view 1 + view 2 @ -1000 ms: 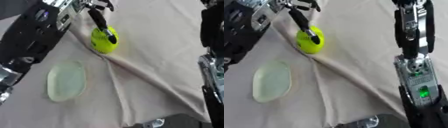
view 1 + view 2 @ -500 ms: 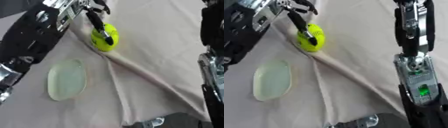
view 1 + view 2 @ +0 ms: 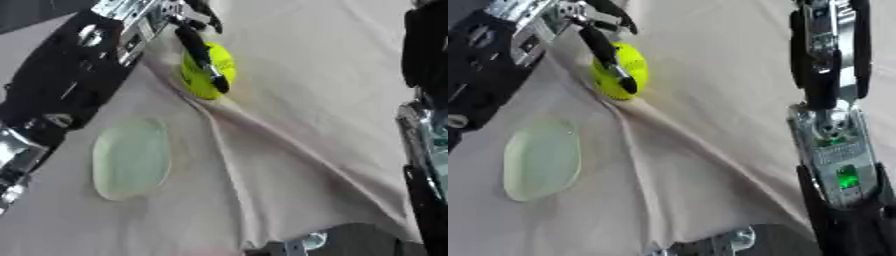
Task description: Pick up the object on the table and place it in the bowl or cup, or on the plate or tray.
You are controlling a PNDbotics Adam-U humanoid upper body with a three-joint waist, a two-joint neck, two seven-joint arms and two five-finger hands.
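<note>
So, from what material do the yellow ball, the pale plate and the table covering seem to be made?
The ball looks like a softball: bright yellow-green, smooth, with stitched seams, apparently leather or a leather-like material. The plate seems glass or clear plastic: pale green, translucent, faintly glossy. The covering is beige cloth, matte, showing folds and creases.

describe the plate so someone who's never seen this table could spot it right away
Start from the beige cloth that covers the table, then look toward its left side, below the left hand and the yellow-green ball. The plate lies flat there, apart from the ball. It is the only pale green, translucent-looking oval on the cloth, and nothing is on it.
</note>
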